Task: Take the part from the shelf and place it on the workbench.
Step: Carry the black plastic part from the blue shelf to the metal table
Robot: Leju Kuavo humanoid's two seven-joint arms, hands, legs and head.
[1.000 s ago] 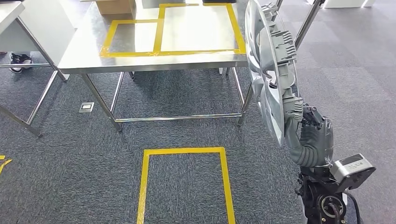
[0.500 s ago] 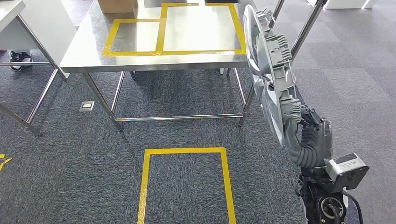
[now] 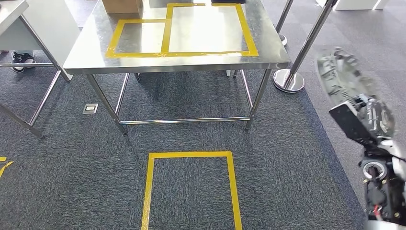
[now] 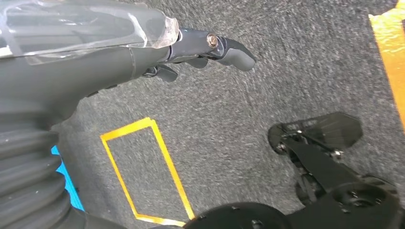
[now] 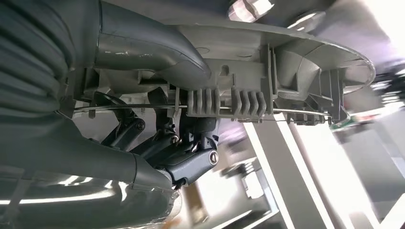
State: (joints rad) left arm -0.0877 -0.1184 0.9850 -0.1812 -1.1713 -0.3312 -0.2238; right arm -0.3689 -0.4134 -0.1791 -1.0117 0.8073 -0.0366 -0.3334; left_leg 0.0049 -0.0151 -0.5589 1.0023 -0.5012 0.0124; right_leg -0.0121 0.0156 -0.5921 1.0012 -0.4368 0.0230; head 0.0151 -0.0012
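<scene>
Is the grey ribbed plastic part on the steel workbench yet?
No. The right hand grips the grey ribbed plastic part beside the steel workbench.

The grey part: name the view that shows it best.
The right wrist view: the grey part is close and sharp, ribs clear, gripped by the right hand. The head view shows it blurred at the right.
</scene>
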